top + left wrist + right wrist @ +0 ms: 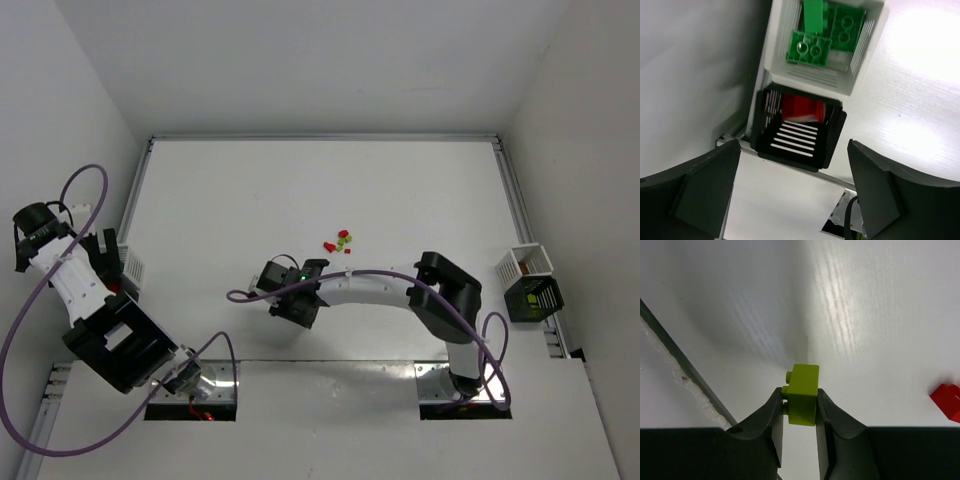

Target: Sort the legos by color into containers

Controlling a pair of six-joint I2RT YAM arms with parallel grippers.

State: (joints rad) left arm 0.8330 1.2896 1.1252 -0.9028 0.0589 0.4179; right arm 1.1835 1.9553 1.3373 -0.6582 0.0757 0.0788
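In the left wrist view my left gripper stands open and holds nothing. It hovers over two bins at the table's left edge. The white container holds several green legos. The black slotted bin beside it holds a red lego. My right gripper is shut on a lime yellow-green lego above the bare table. From above, the right gripper is left of a small pile of loose red and lime legos. The left gripper sits at the left bins.
A single red lego lies at the right edge of the right wrist view. A white container and a black bin stand at the table's right edge. Metal rails run along the table's sides.
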